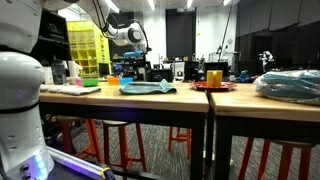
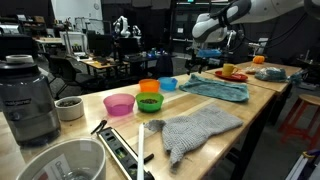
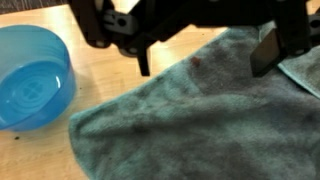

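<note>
Close under my camera lies a blue-green cloth (image 3: 190,120), spread on the wood table (image 3: 95,75) near one long edge. It is a bit crumpled. My tool (image 3: 203,62) hangs just above it, fingers wide apart, holding nothing. One blue bowl (image 3: 35,80) sits just beside the cloth, not touching my tool.

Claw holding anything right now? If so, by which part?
Nothing held: the claw is open over the teal terry cloth towel, nothing between its fingers.
</note>
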